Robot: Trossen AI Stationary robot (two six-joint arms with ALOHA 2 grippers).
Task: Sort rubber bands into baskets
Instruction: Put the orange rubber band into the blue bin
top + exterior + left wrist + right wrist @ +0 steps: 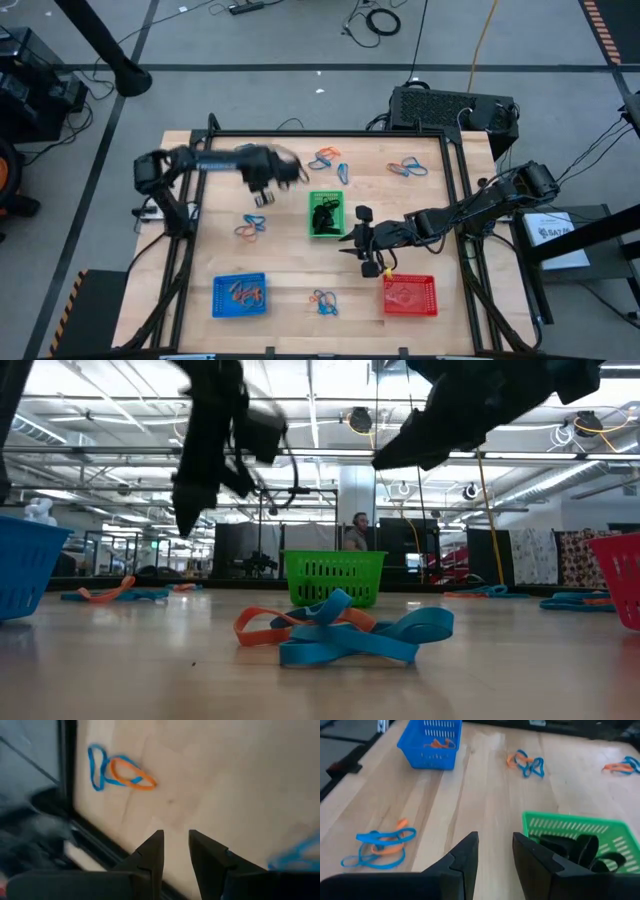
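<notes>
Three baskets stand on the wooden table: the blue basket (240, 295) near left with orange bands inside, the green basket (327, 213) in the middle with black bands (580, 847), and the red basket (410, 295) near right. Loose blue and orange rubber bands lie in clusters (327, 160), (408, 167), (250, 228), (325, 300). My left gripper (262, 197) hangs above the table left of the green basket, pointing steeply down, open and empty (175, 855). My right gripper (362, 245) hovers beside the green basket's right near corner, open and empty (495, 852).
A black metal frame (455, 200) runs round the table top; its rail (70, 780) shows beside a blue and orange cluster (120, 772). A black box (450, 108) sits beyond the far right corner. A person stands far off in the room (355, 532).
</notes>
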